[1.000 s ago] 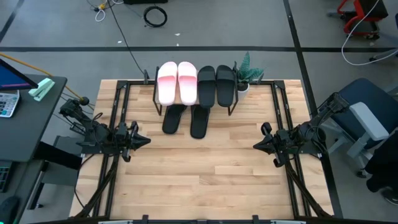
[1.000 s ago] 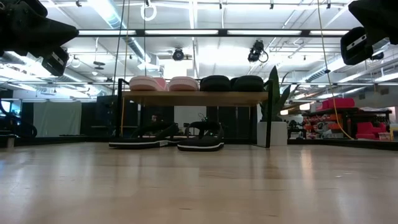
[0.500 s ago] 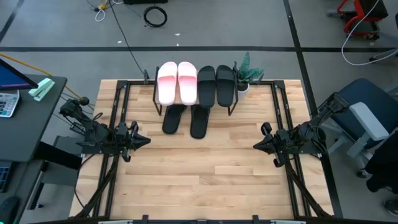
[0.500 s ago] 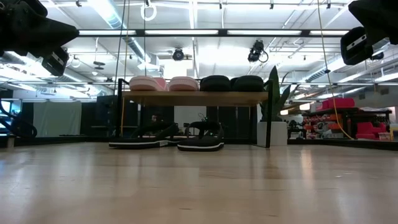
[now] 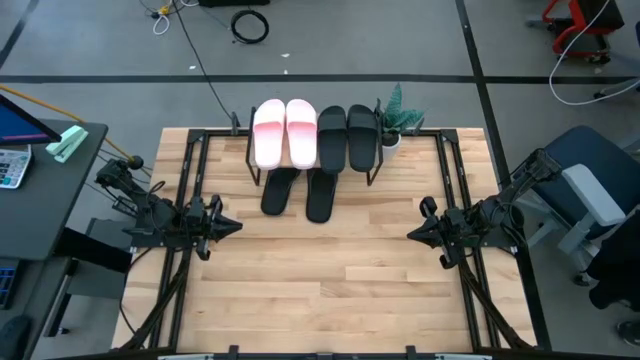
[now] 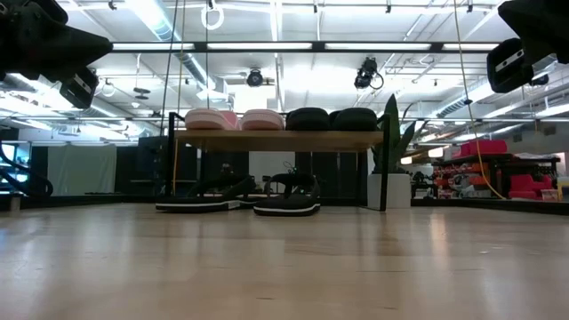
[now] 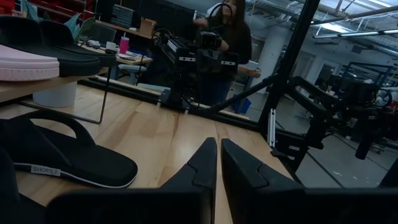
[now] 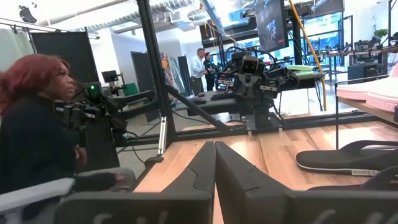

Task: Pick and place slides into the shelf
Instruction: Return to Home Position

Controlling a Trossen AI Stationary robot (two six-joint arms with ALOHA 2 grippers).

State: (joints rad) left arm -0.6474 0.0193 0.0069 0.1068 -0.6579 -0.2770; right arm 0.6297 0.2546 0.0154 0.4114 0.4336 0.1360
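- Left gripper [image 7: 218,146] hovers over the desk's [image 5: 320,290] left side, jaws pressed together, holding nothing.
- Right gripper [image 8: 214,147] mirrors it on the right, jaws closed, empty.
- Pink slides [image 5: 285,132] and upper black slides [image 5: 346,136] sit atop the shelf [image 6: 276,140]; lower black slides [image 5: 300,195] lie beneath.

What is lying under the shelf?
Two black slides lie on the table under the shelf, side by side. From above, the shelf covers their far ends.

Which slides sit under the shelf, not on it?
The two black slides on the tabletop; the pink pair and other black pair rest on the shelf.
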